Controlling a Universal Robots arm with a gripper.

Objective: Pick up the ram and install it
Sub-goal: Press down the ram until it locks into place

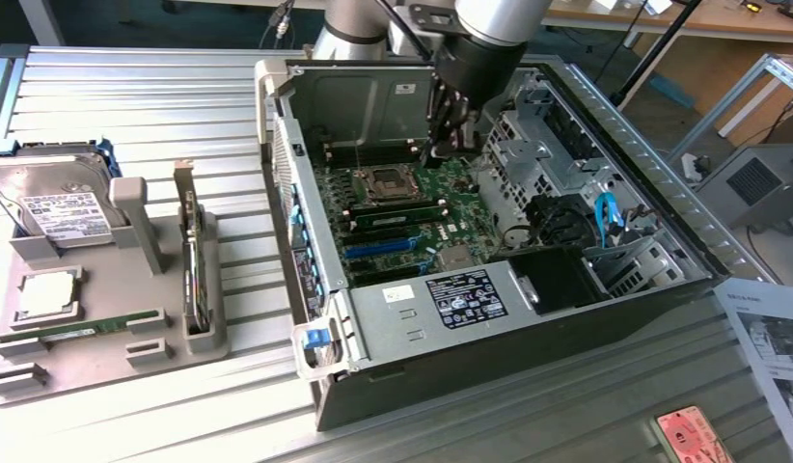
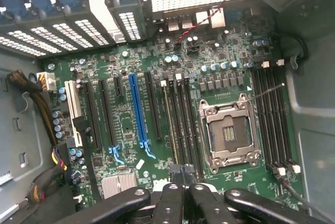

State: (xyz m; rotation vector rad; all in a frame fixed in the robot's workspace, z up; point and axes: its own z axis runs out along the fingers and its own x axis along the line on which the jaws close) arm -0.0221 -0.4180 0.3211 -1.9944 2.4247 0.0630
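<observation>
The black computer case (image 1: 370, 386) lies open with its green motherboard (image 2: 125, 124) facing up. A thin green ram stick (image 2: 169, 124) stands on edge in a black memory slot beside the empty CPU socket (image 2: 229, 132); in the exterior view this ram stick (image 1: 399, 208) is a green strip. My gripper (image 2: 183, 174) is shut with nothing between its fingers, its tips just over one end of that slot. In the exterior view the gripper (image 1: 438, 154) reaches down inside the case. A second green ram stick (image 1: 85, 329) lies on the grey fixture (image 1: 152, 347) at the exterior view's left.
The fixture also carries a silver hard drive (image 1: 56, 198), a square chip (image 1: 46, 294) and an upright card with a metal bracket (image 1: 191, 256). Case walls, a drive cage (image 1: 538, 145) and cables (image 2: 52, 156) crowd the motherboard. A blue expansion slot (image 2: 137, 109) runs beside the memory slots.
</observation>
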